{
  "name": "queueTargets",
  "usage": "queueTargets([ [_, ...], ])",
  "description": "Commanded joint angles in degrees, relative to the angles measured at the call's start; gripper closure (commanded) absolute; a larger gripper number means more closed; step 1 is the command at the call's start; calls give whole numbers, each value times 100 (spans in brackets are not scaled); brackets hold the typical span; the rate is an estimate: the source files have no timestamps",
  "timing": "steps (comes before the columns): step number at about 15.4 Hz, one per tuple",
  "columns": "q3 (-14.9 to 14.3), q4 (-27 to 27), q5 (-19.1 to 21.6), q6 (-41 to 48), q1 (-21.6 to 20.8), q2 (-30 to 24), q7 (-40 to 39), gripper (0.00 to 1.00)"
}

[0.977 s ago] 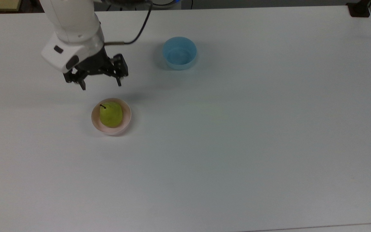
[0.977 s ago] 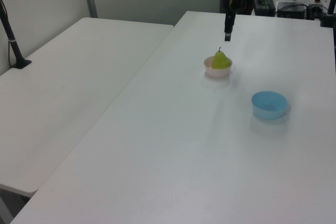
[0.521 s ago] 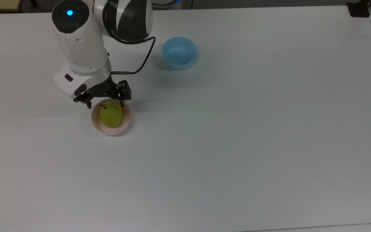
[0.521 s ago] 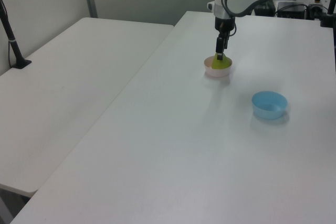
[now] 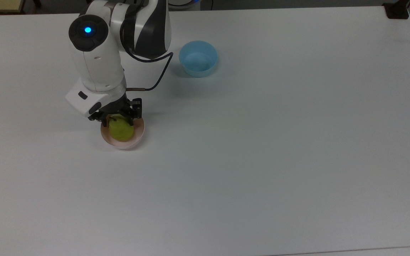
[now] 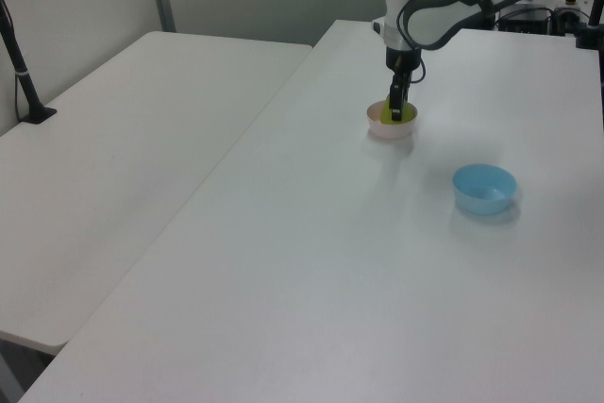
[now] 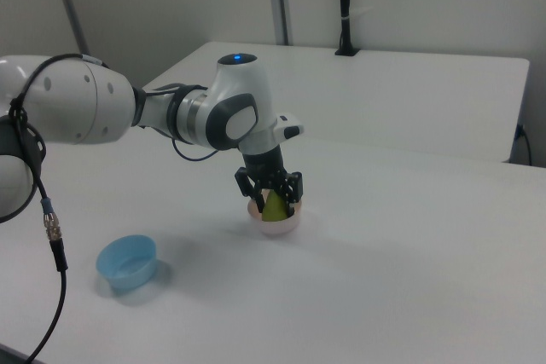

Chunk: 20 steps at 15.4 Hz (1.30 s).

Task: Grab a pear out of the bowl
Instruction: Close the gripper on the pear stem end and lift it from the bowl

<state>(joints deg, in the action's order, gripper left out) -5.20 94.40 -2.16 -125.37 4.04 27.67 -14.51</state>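
White table [image 5: 262, 160]: pear [image 5: 121, 131] in pink bowl [image 5: 139, 137].

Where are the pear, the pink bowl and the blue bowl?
pear [image 5: 121, 131], top view, its lower body.
pink bowl [image 5: 140, 134], top view, its bare right rim.
blue bowl [image 5: 198, 71], top view, its near outer wall.

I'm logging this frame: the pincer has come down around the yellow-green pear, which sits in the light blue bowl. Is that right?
Not quite. The small yellow-green pear sits in the small round pale pink bowl, not the light blue bowl, which stands apart with nothing in it, as the top view shows. The rest holds: the pincer has come down around the pear.
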Motion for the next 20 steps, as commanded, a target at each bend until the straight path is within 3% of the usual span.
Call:
queueTargets([
  [1,-34,219,-127,-216,-105,-86,150,96],
  [6,-34,140,-65,-67,-149,-305,159,100],
  [15,19,-1414,260,1611,-70,-526,229,100],
  [20,37,-1608,286,1736,140,-500,124,100],
])
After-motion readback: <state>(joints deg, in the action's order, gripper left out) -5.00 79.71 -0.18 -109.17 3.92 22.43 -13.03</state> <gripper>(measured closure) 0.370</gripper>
